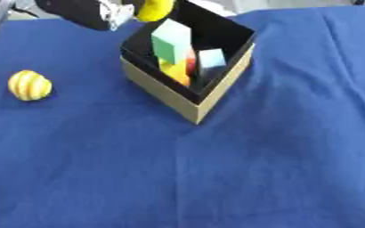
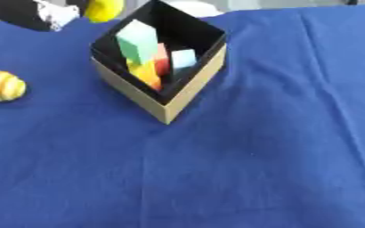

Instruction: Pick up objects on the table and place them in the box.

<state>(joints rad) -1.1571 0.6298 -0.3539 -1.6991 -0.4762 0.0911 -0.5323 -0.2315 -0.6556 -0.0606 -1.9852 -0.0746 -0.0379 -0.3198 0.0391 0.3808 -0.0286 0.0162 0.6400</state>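
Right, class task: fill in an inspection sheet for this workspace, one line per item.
Surface: blue cloth, creased, covering the table.
Job's things: open cardboard box with black inside, holding green block, light blue block and orange-yellow pieces; striped yellow toy croissant on the cloth, left of the box.
Clutter: nothing seen.
Hands: left hand at the top edge holding a yellow object by the box's far corner; right hand not in view.
Cables: nothing seen.
Surroundings: pale floor beyond the far edge.
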